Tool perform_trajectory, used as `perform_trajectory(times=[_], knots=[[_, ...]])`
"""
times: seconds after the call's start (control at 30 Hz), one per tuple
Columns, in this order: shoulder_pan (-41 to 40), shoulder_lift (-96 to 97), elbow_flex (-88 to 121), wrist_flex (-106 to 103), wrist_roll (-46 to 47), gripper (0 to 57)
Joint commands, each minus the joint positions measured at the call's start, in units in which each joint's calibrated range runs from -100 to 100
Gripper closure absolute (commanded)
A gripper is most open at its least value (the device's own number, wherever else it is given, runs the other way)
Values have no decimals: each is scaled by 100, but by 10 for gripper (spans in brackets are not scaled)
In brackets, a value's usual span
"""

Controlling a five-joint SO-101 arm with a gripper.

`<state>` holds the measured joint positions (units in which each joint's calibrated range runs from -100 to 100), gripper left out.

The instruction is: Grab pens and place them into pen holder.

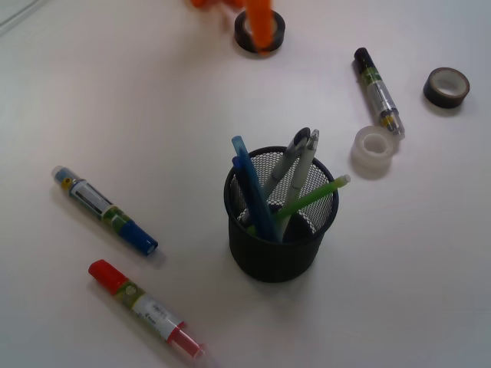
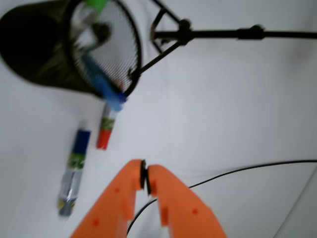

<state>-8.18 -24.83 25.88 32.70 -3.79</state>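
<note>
The black mesh pen holder (image 1: 278, 245) stands upright mid-table with several pens in it: a light blue one (image 1: 252, 188), a light green one (image 1: 313, 195), and two grey-white ones (image 1: 295, 157) leaning right. In the wrist view the pen holder (image 2: 44, 54) sits at the top left, with the blue pen (image 2: 101, 82) and a green tip poking out. My orange gripper (image 2: 144, 176) is shut, tips touching, nothing between them, well away from the holder. The front view shows the gripper (image 1: 257, 23) blurred at the top edge, above a dark tape roll.
Thick markers lie around: blue-capped (image 1: 103, 208) and red-capped (image 1: 146, 308) at the left, black-capped (image 1: 377, 90) at the upper right. A clear tape roll (image 1: 373, 150) and dark rolls (image 1: 447, 86), (image 1: 245, 32) lie nearby. A black cable (image 2: 247, 171) and a stand (image 2: 213, 34) cross the wrist view.
</note>
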Motion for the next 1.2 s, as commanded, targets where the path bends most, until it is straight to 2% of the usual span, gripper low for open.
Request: perform_trajectory(times=[0.0, 0.3, 0.6, 0.87, 1.17], knots=[[403, -1474, 1443, 746, 103, 571], [500, -3888, 4704, 877, 381, 571], [597, -5766, 6905, 877, 347, 571], [605, -7364, 7286, 1831, 352, 571], [597, -7381, 7231, 2058, 366, 571]])
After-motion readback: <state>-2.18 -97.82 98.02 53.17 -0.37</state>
